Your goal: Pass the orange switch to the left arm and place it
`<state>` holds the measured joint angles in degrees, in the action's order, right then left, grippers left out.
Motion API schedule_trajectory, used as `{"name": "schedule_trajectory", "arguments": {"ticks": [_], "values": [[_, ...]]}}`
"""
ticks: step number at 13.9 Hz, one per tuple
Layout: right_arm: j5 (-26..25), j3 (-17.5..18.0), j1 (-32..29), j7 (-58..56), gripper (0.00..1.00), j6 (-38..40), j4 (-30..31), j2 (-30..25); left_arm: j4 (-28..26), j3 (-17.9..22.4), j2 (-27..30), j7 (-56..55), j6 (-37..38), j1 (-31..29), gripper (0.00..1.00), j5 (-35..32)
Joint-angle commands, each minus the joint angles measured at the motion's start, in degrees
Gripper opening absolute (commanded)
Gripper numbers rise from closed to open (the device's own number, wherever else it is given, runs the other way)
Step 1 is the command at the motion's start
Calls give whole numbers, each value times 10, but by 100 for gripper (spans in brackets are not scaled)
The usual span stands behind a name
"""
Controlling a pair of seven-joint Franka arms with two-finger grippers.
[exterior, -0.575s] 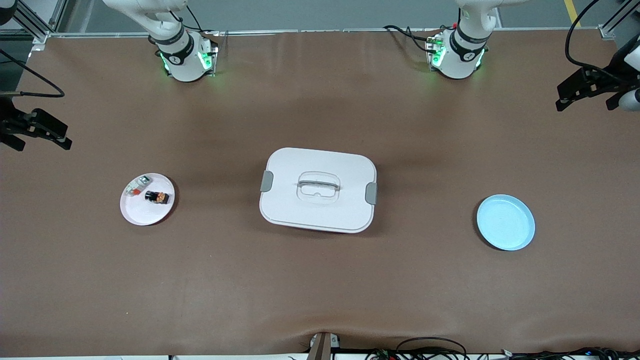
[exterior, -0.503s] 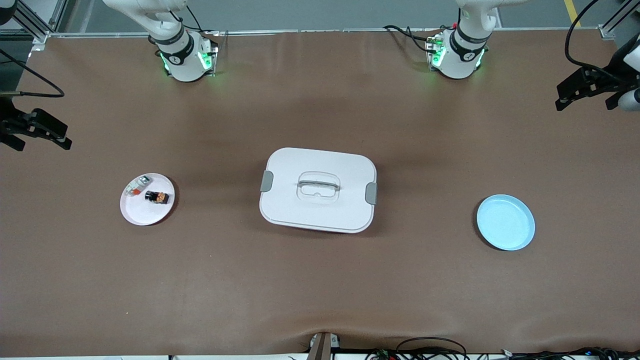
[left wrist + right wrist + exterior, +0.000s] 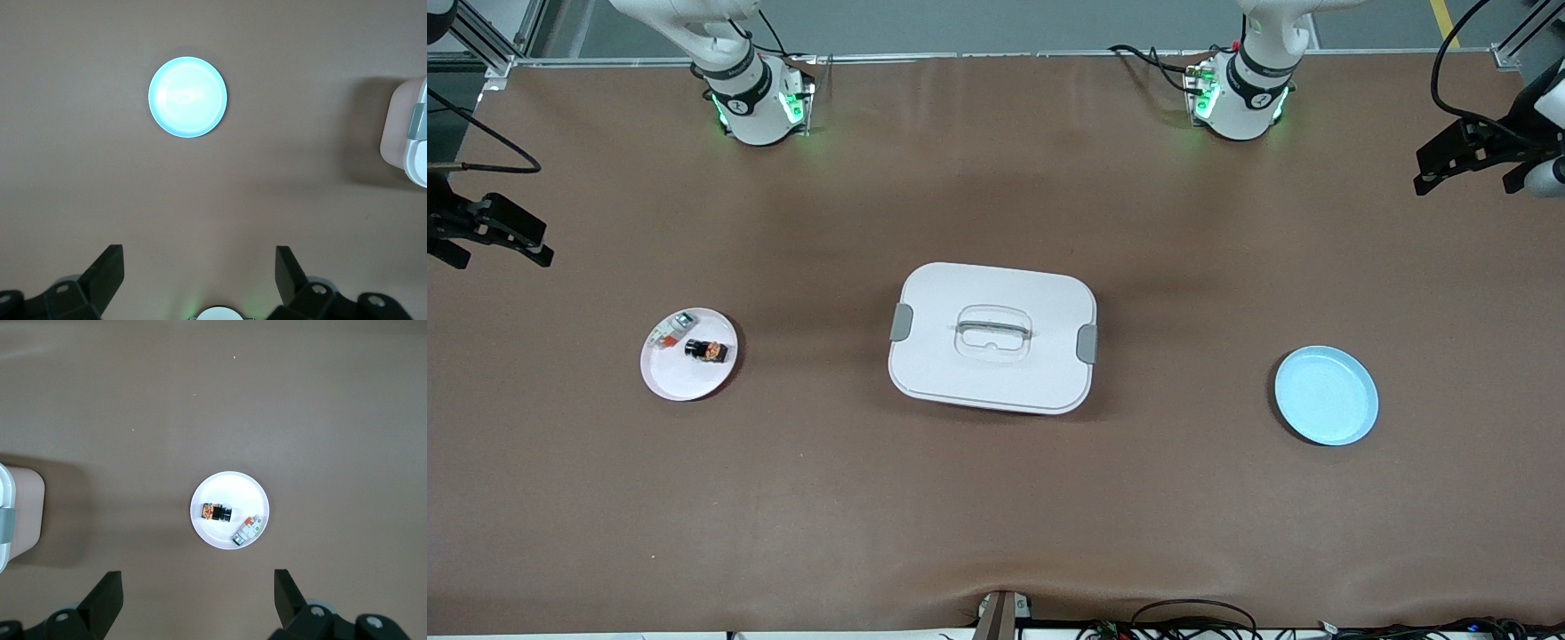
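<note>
Both arms wait high above the brown, matte worktop [image 3: 996,178]. The left tool [image 3: 199,267] shows only its two black fingertips at the lower edge of the left wrist view; they stand wide apart and hold nothing, hanging over bare worktop toward the left arm's end. The right tool [image 3: 197,589] looks the same in the right wrist view: black fingers spread wide, empty, over bare worktop toward the right arm's end.

The tiny black oblong switch with orange markings [image 3: 707,350] lies on its side on a small round white plate [image 3: 671,382] at centre-left of the front view. Just beside it on the same plate lies a small white-grey piece with a red-orange bit [image 3: 671,332]; whether the two touch is hard to tell.

A large white rounded-rectangular lidded box [image 3: 992,336], smooth plastic with grey side latches and a recessed top handle, sits mid-frame. A shallow, round, pale blue plate [image 3: 1326,396] lies at centre-right, glossy under the light.
</note>
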<state>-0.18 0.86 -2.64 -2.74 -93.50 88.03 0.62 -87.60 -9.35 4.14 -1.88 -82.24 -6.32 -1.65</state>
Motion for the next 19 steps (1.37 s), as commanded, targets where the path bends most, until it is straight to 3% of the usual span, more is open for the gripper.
{"name": "schedule_trajectory", "arguments": {"ticks": [1, 9, 14, 19], "values": [[-4, 5, -10, 4, 100, -1, -1, 4, 7, -1, 3, 0, 9, -3, 100, -1], [-6, 5, -10, 7, 100, -62, 16, 128, 5, -7, 3, -35, 9, -4, 100, 0], [-6, 5, -12, 7, 100, -247, 143, 161, 6, -7, 1, -27, 9, -5, 100, 0], [-7, 4, -28, 6, 100, -306, 184, 208, 7, -7, -7, -28, 7, -4, 100, 0]]}}
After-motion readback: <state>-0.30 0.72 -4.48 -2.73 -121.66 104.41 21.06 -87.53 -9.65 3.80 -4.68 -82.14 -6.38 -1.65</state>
